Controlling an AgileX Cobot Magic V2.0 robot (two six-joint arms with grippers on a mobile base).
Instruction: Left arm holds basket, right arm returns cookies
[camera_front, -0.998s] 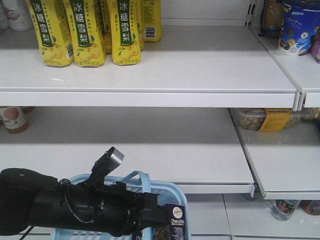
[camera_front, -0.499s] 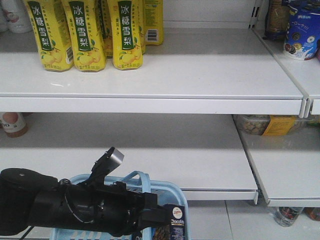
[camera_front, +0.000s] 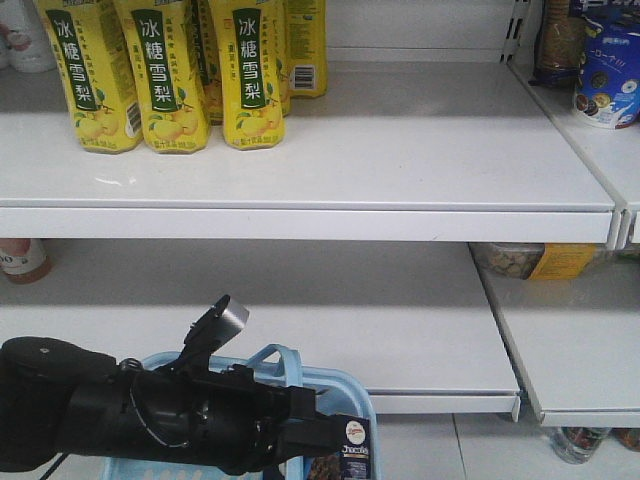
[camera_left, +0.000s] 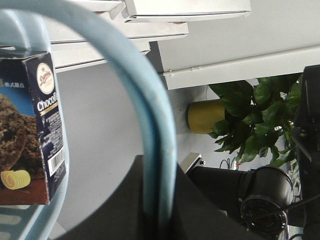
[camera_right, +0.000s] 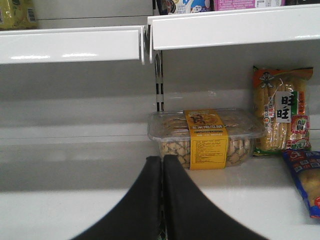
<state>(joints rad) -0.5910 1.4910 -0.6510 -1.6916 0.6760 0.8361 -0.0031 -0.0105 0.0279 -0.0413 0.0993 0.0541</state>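
My bulky black left arm reaches in from the lower left. Its gripper is shut on the curved handle of the light blue basket, which hangs low in front of the shelves. The cookies stand upright in the basket's right corner, a dark carton with a round white logo, a cookie picture and a barcode. My right gripper appears only in its wrist view, shut with nothing between its fingers. It faces the lower right shelf, apart from the basket.
Yellow pear-drink bottles stand on the upper shelf. A blue snack pack is at top right. Ahead of the right gripper lie a clear tub with a yellow label, a rice-cracker bag and a blue packet.
In the front view the shelves have slid downward and grown larger. The left arm and basket hold the same place in the frame. As much of the cookie carton's logo shows as before.
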